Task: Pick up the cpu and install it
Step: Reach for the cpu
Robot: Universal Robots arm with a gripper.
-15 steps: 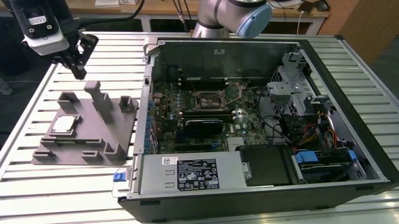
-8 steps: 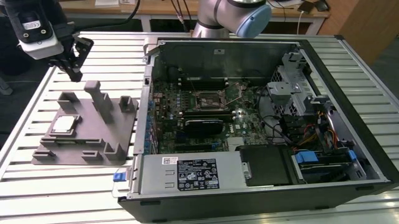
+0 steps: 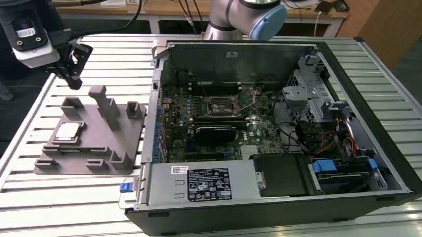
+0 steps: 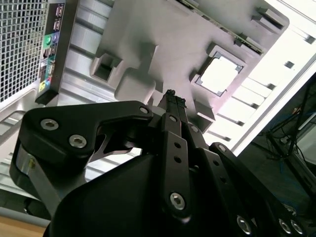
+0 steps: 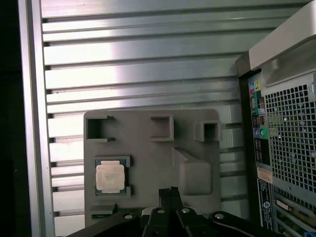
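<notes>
The cpu (image 3: 68, 131) (image 4: 220, 74) (image 5: 109, 177) lies flat in its recess on the grey fixture block (image 3: 92, 145) (image 5: 148, 148), on the tabletop (image 3: 66, 197) to the exterior view's left of the open computer case (image 3: 264, 64). The claw (image 3: 74, 81) (image 4: 171, 95) (image 5: 168, 190) hovers above the block's far end, apart from the chip, its fingers pressed together and holding nothing.
</notes>
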